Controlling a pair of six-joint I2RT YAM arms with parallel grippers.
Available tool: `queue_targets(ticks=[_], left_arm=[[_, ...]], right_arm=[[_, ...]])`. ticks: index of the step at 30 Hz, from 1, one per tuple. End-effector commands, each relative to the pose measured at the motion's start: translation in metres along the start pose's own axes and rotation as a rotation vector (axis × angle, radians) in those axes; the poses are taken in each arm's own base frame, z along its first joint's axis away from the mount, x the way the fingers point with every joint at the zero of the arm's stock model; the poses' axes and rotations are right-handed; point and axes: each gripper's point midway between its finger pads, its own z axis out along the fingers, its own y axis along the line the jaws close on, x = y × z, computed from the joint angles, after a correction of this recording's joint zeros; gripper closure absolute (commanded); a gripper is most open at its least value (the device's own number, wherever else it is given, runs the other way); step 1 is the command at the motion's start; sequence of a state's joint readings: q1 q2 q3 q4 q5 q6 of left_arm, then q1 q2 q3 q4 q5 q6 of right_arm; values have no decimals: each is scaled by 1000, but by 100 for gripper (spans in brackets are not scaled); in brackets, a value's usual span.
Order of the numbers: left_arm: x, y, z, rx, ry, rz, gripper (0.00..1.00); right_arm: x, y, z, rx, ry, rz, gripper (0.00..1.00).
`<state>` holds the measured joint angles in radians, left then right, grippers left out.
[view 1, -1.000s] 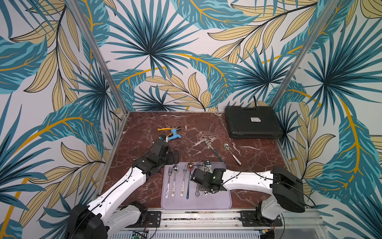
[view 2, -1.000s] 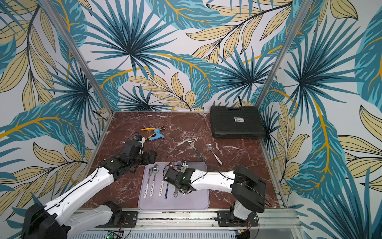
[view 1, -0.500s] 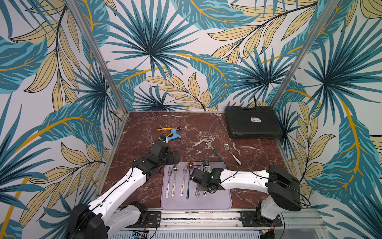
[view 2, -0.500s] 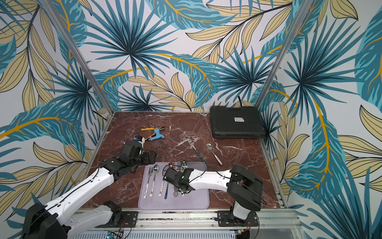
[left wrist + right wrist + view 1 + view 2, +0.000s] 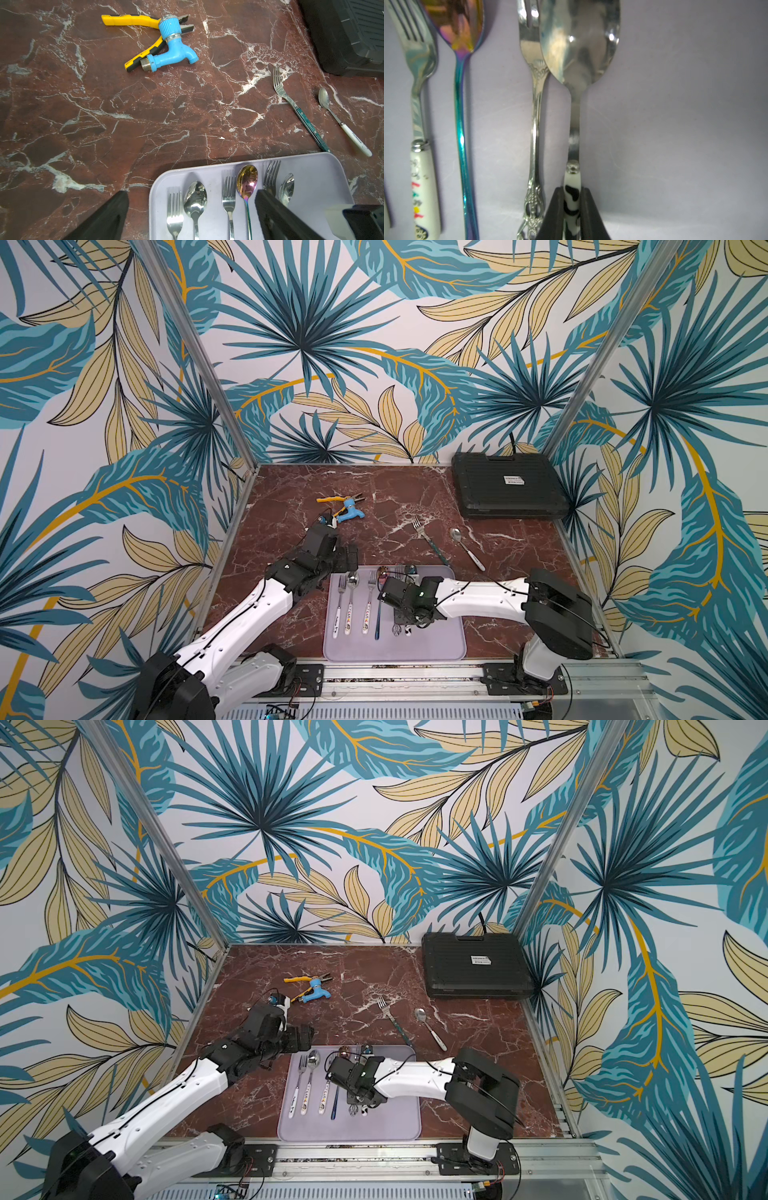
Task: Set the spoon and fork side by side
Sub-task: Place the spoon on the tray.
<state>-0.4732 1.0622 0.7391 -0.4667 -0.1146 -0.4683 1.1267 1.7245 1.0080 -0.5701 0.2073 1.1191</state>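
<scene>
because your right gripper (image 5: 572,192) is clamped on the black-and-white handle of the spoon (image 5: 579,41), you can steer it parallel to the ornate fork (image 5: 536,124) on the lilac tray (image 5: 675,124). the bowl overlaps the fork's head, so judge it too close. your left gripper (image 5: 191,195) hovers at the tray's far edge, jaws spread wide and empty.

Right half of the tray (image 5: 444,637) lies bare; cutlery row (image 5: 367,602) crowds its left. Open table (image 5: 386,539) beyond; black case (image 5: 509,485) blocks the far right corner
</scene>
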Motion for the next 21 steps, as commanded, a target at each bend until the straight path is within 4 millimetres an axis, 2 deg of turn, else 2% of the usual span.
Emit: queue_targets(ticks=[1,17,21], left_arm=[[2,4,1,-2,-10,5,0],[4,5,2,-4,-6,4,0],[4,6,2,-6,-5,2,0]], right_arm=[[1,-6,0,17,8,28,100],[-3,-9,2,13,10,80,100],[-4,-9,0,13,7,74,88]])
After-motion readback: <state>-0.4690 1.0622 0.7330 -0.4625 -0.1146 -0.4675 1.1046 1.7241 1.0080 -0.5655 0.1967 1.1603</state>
